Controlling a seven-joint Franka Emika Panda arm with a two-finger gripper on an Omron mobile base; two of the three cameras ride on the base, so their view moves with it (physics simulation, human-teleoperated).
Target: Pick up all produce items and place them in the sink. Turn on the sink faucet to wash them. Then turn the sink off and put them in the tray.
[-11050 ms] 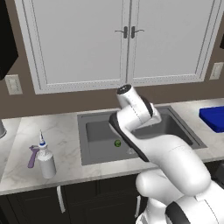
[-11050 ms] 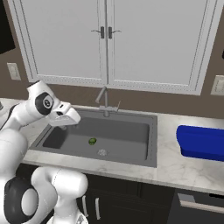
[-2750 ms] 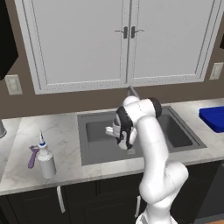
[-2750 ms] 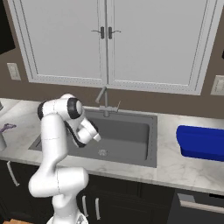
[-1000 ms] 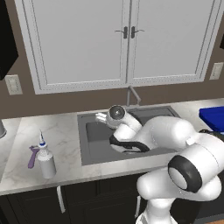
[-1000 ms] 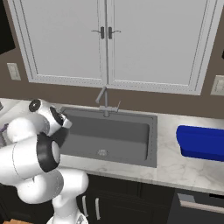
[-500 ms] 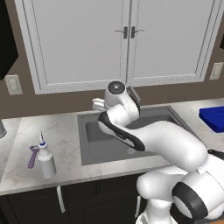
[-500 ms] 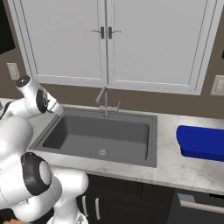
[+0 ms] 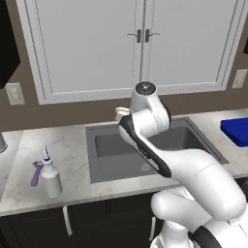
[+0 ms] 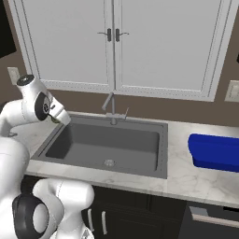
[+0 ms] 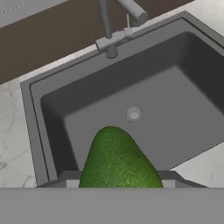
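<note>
A green, pear-shaped piece of produce [image 11: 117, 159] sits between my fingers, and my gripper [image 11: 118, 178] is shut on it. It hangs above the left part of the dark grey sink [image 11: 175, 96], whose round drain [image 11: 134, 113] lies bare below. In the right base view the gripper [image 10: 57, 117] is over the sink's [image 10: 116, 140] left rim, with a bit of green fruit [image 10: 55, 120] showing. The sink faucet [image 10: 111, 109] stands behind the basin, and no water shows. The blue tray [image 10: 214, 150] lies on the counter at the right.
A white spray bottle with a blue cap [image 9: 50, 174] and a purple tool [image 9: 36, 173] stand on the marble counter left of the sink [image 9: 109, 145]. White wall cabinets [image 9: 140, 43] hang above. The tray [image 9: 236, 131] is at the far right.
The arm has come up out of the basin and swung to its left side, carrying the green fruit with it. The basin floor now holds nothing.
</note>
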